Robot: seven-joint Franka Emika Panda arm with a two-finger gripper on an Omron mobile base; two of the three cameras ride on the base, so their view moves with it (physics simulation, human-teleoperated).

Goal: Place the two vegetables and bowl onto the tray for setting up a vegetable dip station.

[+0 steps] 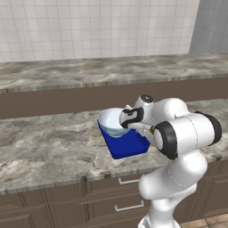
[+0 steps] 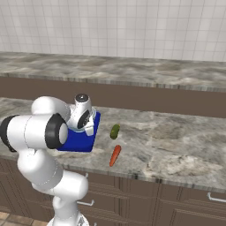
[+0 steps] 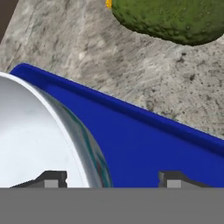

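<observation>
Bowl [image 1: 111, 122] on tray [image 1: 129, 146] | arm hides part | claw [image 3: 111, 179] open

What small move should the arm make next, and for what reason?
Probably lift the claw straight up, away from the bowl. Its fingers stand apart astride the bowl's rim, and the bowl appears to sit on the blue tray. The cucumber and carrot lie on the counter beside the tray, not yet moved.

1. We see the arm [image 2: 48, 128] covering most of the tray [image 2: 84, 143] in the right base view.
2. Hand view's edge cuts the cucumber [image 3: 175, 19] and bowl [image 3: 39, 140].
3. Carrot [image 3: 108, 3]: out of the hand view.
</observation>
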